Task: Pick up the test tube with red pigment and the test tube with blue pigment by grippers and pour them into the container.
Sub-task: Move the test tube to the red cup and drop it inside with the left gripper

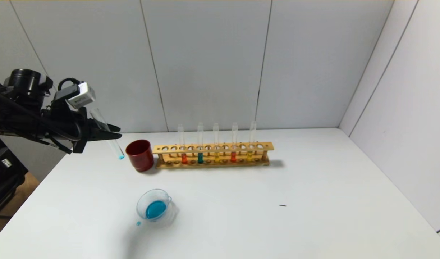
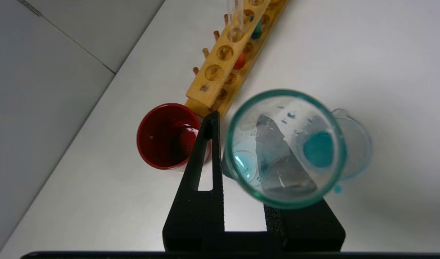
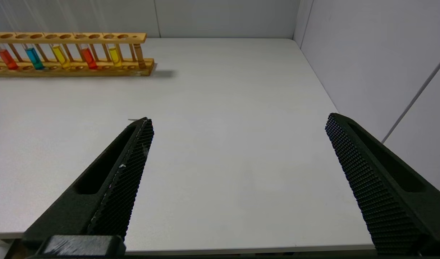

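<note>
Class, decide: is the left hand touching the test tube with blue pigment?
Touching: head view shows the left hand shut on the test tube with blue pigment, lifted off the table.

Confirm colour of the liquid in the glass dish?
Teal-blue, pooled in the container; head view shows it best.

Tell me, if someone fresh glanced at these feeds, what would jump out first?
Probably the left gripper raised at the table's left edge, shut on a nearly emptied test tube with a blue trace at its tip. Next, the container near the front holding blue liquid, a drop spilled beside it, then the wooden rack of coloured tubes behind.
</note>
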